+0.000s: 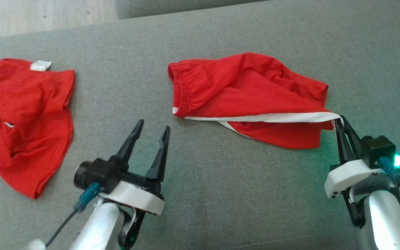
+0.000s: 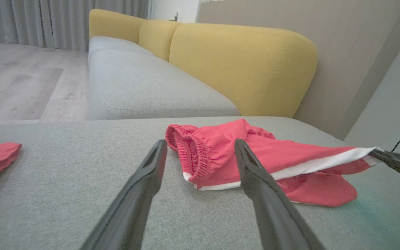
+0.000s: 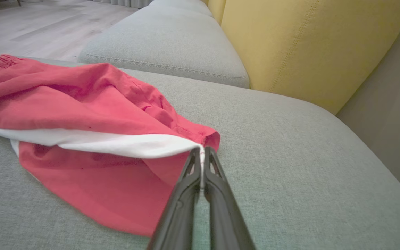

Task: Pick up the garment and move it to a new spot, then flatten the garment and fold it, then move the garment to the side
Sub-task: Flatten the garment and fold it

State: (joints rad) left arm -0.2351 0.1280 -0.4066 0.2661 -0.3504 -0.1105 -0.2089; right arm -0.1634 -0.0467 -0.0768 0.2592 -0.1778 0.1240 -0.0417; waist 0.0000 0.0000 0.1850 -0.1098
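Soft even daylight, faint shadows, green lamp glow on the right, wrist-view edges curved

Grey sofa seats [image 2: 134, 86], yellow backrests [image 2: 241, 66], wood floor [image 2: 19, 80].

Matt red cloth garment [image 1: 248, 90] on rough grey woven upholstery [image 1: 221, 194] — smooth black plastic fingers [image 1: 160, 152].

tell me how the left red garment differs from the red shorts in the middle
The red fabric shorts with a white stripe are pinched at one corner by the shut right end effector; the crumpled red fabric garment at the left lies untouched.
The shorts show an elastic waistband and lie spread; the left garment is bunched in folds.
Both are red with white trim, on the grey fabric cushion.
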